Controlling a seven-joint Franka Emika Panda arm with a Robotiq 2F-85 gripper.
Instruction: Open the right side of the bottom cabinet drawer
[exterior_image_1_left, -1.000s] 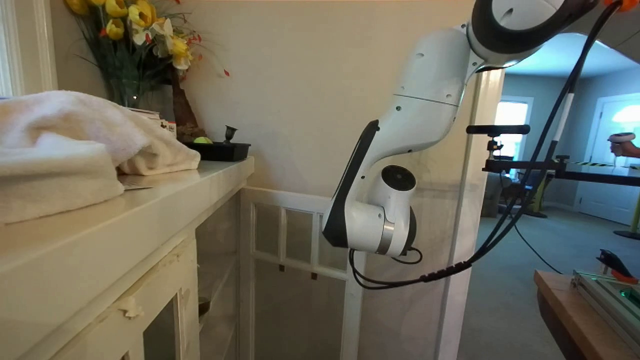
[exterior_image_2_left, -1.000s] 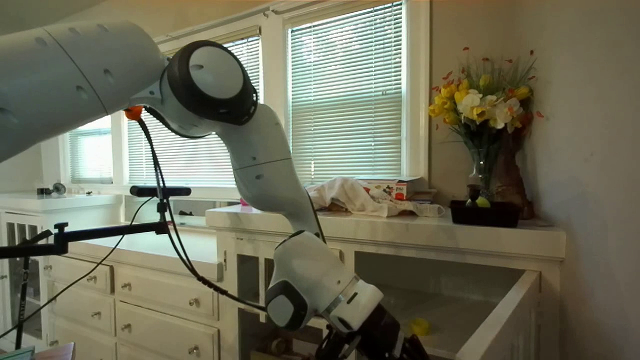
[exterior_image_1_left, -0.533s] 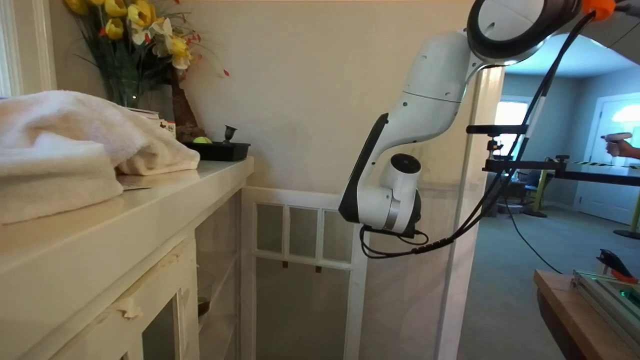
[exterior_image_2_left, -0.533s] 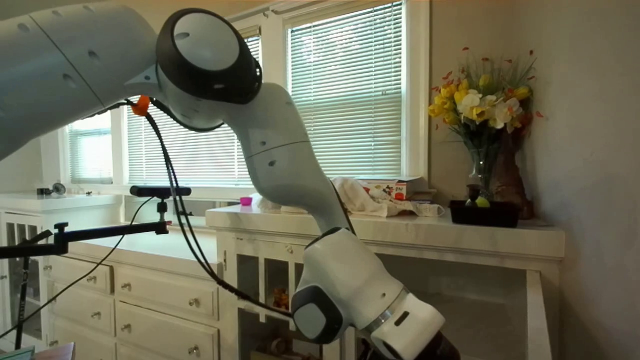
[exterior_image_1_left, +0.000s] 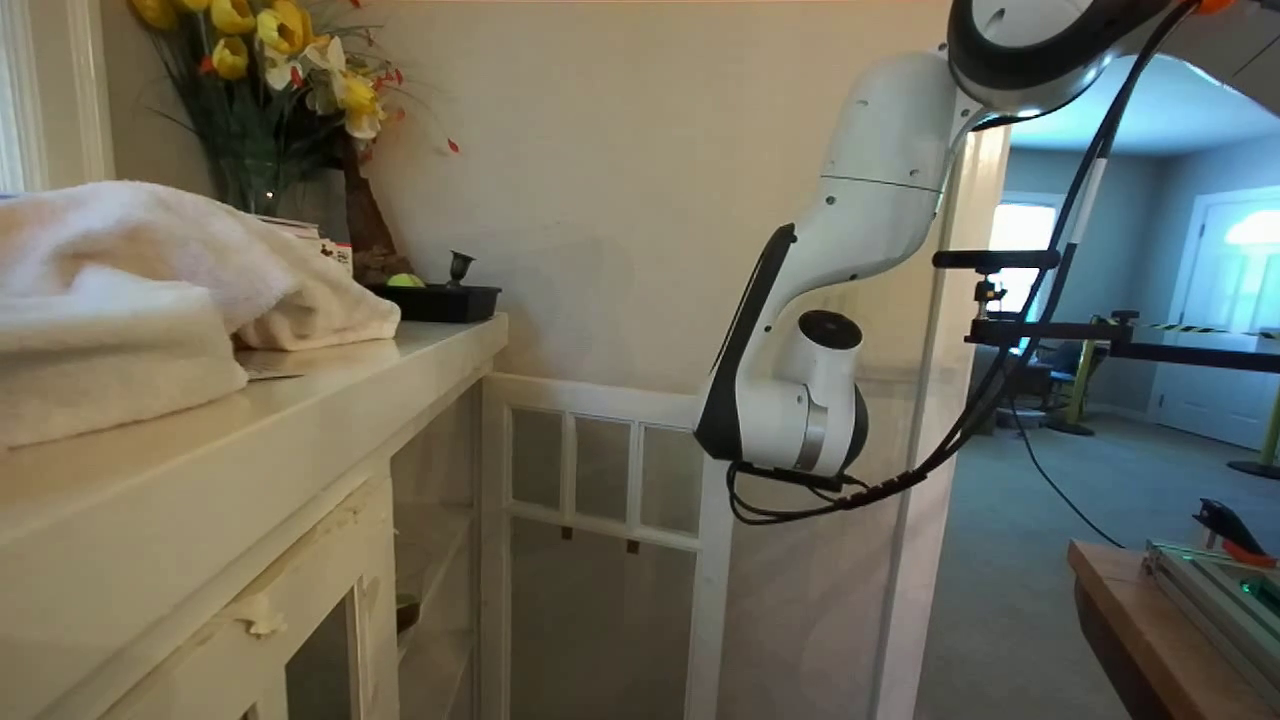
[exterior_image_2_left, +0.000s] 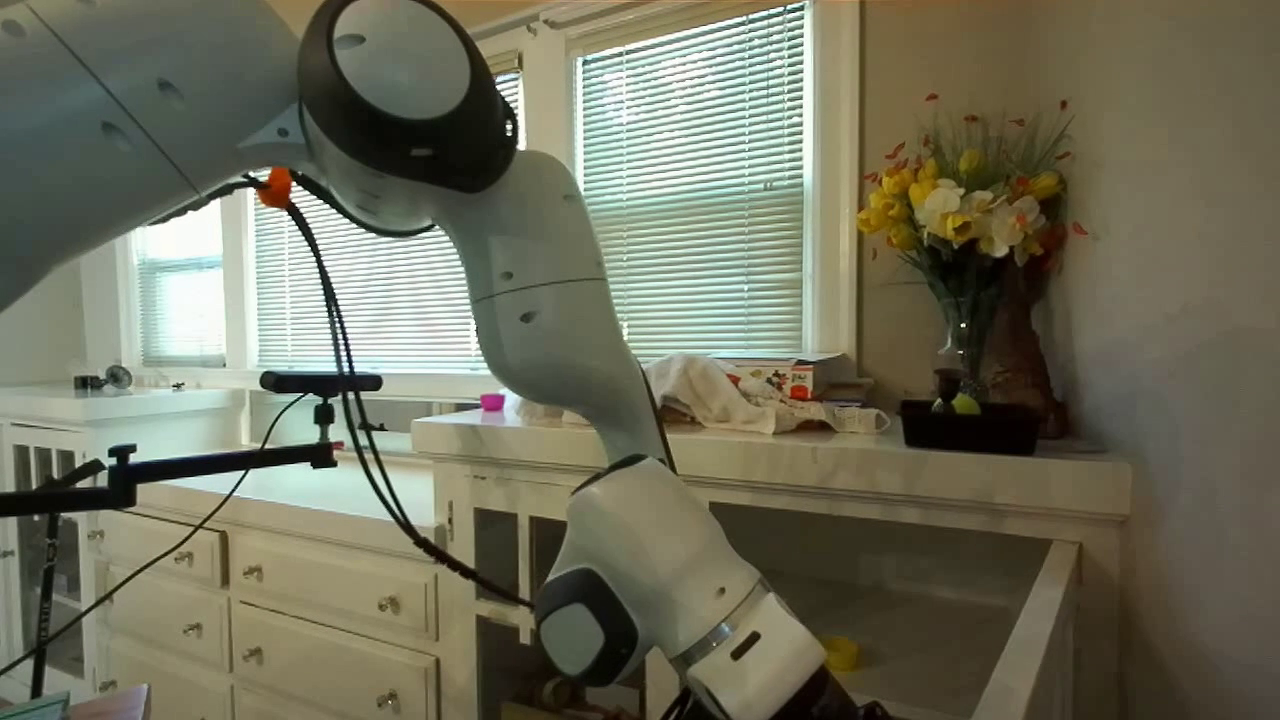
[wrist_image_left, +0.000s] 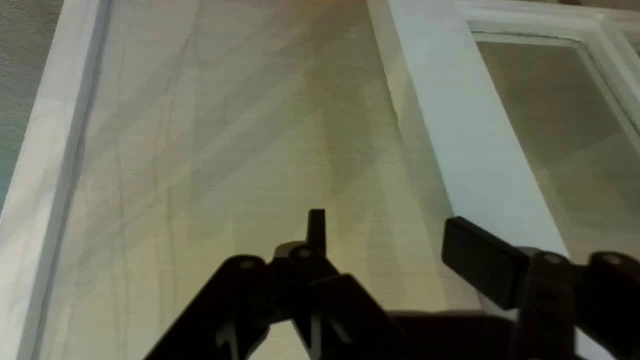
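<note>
The right side of the bottom cabinet is a white glass-paned door (exterior_image_1_left: 707, 600), swung well out from its opening; in an exterior view its top edge (exterior_image_2_left: 1030, 625) runs toward the camera. From the wrist the door's white frame (wrist_image_left: 465, 125) slants down at the right. My gripper (wrist_image_left: 397, 240) stands open, with only the wall behind showing between its fingers. The right-hand finger pad (wrist_image_left: 477, 260) overlaps the door frame in this picture; whether it touches cannot be told. Both exterior views leave the fingertips unseen, cut off by the picture's edge or behind the wrist.
Above the opening runs a countertop (exterior_image_2_left: 780, 455) with a towel (exterior_image_2_left: 700, 390), black tray (exterior_image_2_left: 968, 428) and flower vase (exterior_image_2_left: 960, 320). A yellow cup (exterior_image_2_left: 840, 653) sits inside the cabinet. Knobbed drawers (exterior_image_2_left: 330, 660) fill the left. Behind the door stands a wall (exterior_image_1_left: 650, 200).
The arm has drawn away from the counter, then shifted slightly back. The door has swung wider, then come back a little. The gripper is lower out of the exterior picture.
</note>
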